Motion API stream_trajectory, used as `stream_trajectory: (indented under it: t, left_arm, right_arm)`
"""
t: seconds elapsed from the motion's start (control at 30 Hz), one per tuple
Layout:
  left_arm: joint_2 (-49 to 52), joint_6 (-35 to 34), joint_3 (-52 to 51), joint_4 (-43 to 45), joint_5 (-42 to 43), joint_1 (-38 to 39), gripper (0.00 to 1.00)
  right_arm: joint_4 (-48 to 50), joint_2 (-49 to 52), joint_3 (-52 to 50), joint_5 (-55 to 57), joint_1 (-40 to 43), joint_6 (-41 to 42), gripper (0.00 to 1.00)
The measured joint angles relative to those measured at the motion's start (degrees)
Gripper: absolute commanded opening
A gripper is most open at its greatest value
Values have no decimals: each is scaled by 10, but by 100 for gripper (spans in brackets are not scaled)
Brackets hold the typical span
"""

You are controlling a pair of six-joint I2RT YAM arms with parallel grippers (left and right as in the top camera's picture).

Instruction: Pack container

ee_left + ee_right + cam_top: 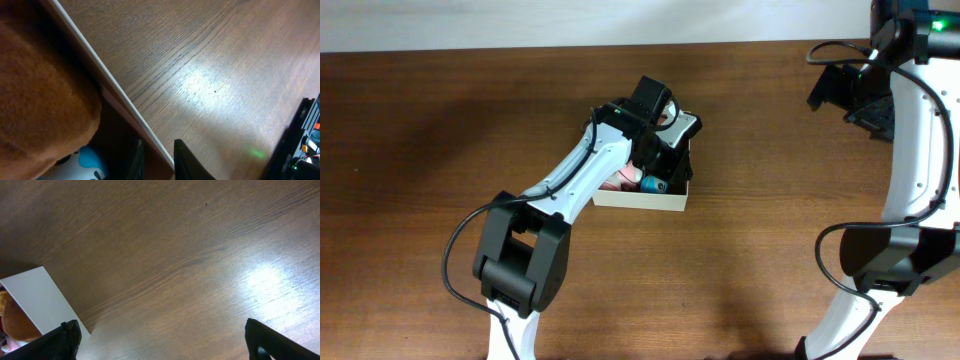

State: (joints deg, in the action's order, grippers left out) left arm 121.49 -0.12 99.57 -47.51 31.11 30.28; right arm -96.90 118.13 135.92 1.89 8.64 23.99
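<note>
The container (642,200) is a shallow cream-walled box at the table's middle, with toys inside. My left gripper (665,165) reaches over its right side. In the left wrist view this gripper (158,146) straddles the container wall (100,70), one finger inside and one outside, partly open around it. A brown plush (40,90) and a blue-and-white toy (80,162) lie inside the container. My right gripper (835,90) hovers at the far right, open and empty (162,332) above bare wood. In the right wrist view the container's white wall (35,300) shows at the left edge.
The brown wooden table (440,130) spreads all round the container. The right arm's base (890,260) stands at the right front, and the left arm's base (520,260) at the front left. A blue toy (653,185) shows in the box beside the left arm.
</note>
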Motion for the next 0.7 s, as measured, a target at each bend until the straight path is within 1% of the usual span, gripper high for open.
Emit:
stream_trajectory:
  t: [0.53, 0.7]
  left_arm:
    - [0, -3, 0, 7, -1, 19, 20]
    - [0, -16, 0, 26, 0, 19, 19]
  right_arm:
    - [0, 0, 0, 0, 0, 0, 99]
    - [0, 0, 0, 0, 0, 0, 99]
